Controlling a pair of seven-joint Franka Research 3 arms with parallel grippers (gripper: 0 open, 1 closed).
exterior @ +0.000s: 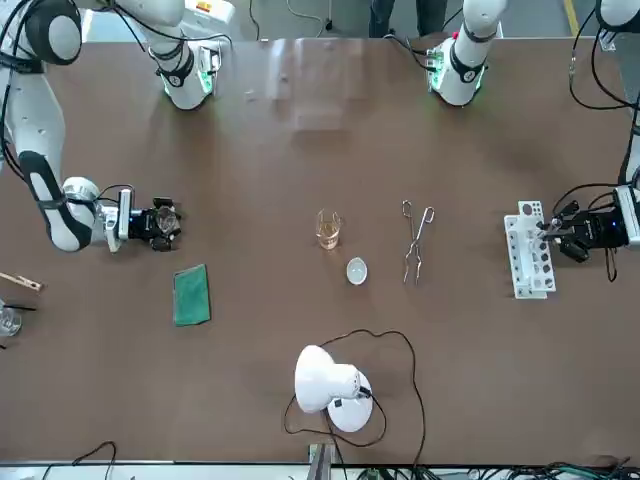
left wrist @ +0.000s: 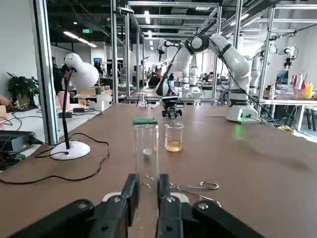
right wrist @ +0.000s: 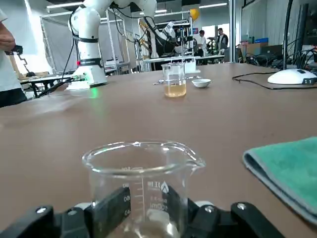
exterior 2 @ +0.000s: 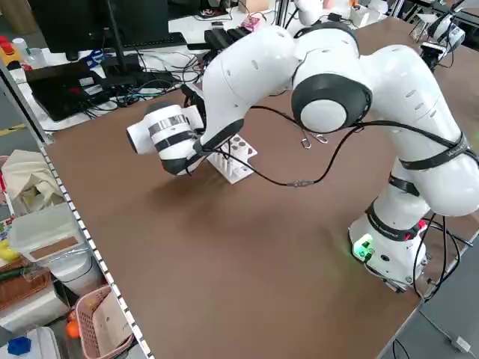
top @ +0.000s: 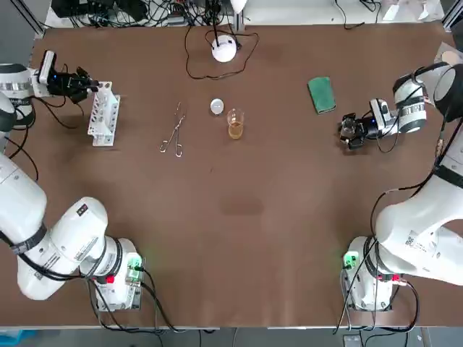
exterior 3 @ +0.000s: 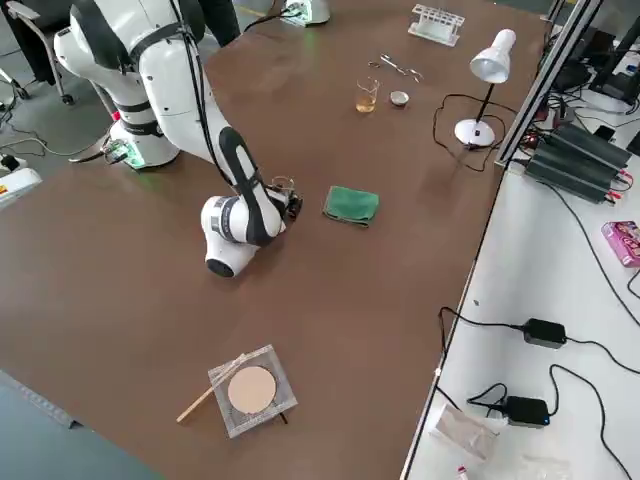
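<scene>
When you look down from the top, your left gripper is at the far end of the white test tube rack, with its jaws close together. Your right gripper has its jaws around a small glass beaker. A green cloth lies near those jaws but does not touch them. Well away from both pairs of jaws, in the middle of the table, are the tongs, a small white dish and a beaker with yellow liquid, and at the table's edge a desk lamp.

From the front, the left jaws sit over the end of the rack. The right jaws hug the small glass beaker, with the green cloth near them.

From the left wrist, you see the jaws narrow, pinching a clear test tube. It stands straight up between the fingers. The tongs lie just ahead of the jaws, and the beaker with yellow liquid stands farther ahead.

From the right wrist, the small glass beaker stands upright between the fingers, which press on its two sides. The green cloth lies near the jaws, off to one side.

From the left side, the arm hides the left jaws.
</scene>
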